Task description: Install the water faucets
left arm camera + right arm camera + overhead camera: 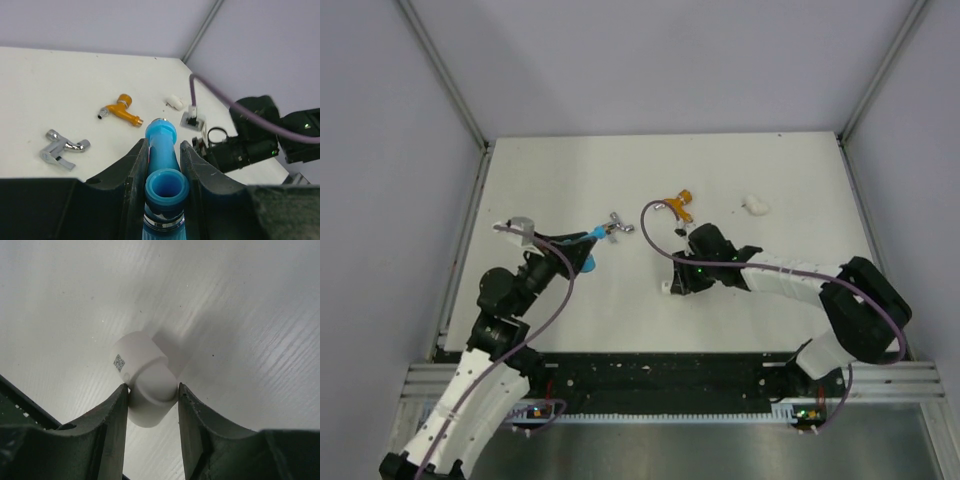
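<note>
Both pairs of jaws are clamped: our left gripper (164, 146) grips the blue faucet (162, 167) by its body, and our right gripper (152, 399) pinches a white elbow fitting (145, 371) low over the table (570, 170). Those two parts sit well apart, so we judge no faucet installed yet. The orange faucet (121, 109) and silver faucet (62, 150) lie loose on the table, a second white fitting (756, 206) farther off. We see no tray or bin.
</note>
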You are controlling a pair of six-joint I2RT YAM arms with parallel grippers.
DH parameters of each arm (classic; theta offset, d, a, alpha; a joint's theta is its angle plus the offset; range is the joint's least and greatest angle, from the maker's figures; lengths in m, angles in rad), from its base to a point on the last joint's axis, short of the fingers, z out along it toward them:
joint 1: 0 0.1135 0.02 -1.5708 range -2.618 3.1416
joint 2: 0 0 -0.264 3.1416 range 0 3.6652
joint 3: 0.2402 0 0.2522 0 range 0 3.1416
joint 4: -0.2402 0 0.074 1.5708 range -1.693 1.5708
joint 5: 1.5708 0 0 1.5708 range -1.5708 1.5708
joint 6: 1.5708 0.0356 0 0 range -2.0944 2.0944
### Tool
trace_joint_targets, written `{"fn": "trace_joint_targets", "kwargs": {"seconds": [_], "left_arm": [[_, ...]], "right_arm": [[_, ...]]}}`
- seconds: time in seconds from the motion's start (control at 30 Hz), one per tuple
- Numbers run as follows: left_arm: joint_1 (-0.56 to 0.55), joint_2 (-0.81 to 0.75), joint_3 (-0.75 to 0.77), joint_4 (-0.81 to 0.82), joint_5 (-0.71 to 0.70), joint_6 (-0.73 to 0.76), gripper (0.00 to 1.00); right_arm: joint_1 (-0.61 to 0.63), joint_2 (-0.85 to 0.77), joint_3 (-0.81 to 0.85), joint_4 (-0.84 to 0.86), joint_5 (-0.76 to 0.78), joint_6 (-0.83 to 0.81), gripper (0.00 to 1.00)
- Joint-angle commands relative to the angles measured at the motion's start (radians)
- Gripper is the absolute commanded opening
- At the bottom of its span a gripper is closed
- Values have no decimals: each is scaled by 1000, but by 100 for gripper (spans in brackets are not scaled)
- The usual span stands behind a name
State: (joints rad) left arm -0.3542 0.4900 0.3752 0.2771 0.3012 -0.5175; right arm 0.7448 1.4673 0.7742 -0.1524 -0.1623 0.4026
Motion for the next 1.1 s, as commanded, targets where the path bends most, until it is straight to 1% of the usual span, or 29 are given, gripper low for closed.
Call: {"fn": "trace_joint_targets", "kwargs": {"seconds": [0.0,0.1,0.13,0.2,0.33,0.4,0.53,0.73,0.8,0.93,1.07], "left_arm": [[3,-99,138,-272,-131,60,0],[3,-131,204,-374,-126,91,0],[3,-133,217,-387,-125,100,0],[3,-142,225,-412,-143,96,0],[3,-145,203,-400,-145,97,0],[3,-137,199,-391,-134,94,0],[3,-130,195,-374,-135,94,0],[3,-122,189,-371,-139,102,0],[4,-122,188,-369,-137,102,0],[3,-134,186,-378,-140,105,0],[3,-149,194,-388,-146,108,0]], "right_arm": [[-2,94,59,-110,-23,79,13],[-2,149,80,-127,-49,85,24],[-2,157,86,-131,-51,85,31],[-1,146,96,-133,-46,74,49],[-1,90,126,-160,-20,51,58],[-2,90,155,-193,-2,36,62],[-2,129,221,-280,47,24,64],[42,133,261,-289,83,-11,66],[70,149,283,-292,81,-62,70],[110,166,306,-320,127,-200,71],[114,157,264,-289,104,-347,70]]}}
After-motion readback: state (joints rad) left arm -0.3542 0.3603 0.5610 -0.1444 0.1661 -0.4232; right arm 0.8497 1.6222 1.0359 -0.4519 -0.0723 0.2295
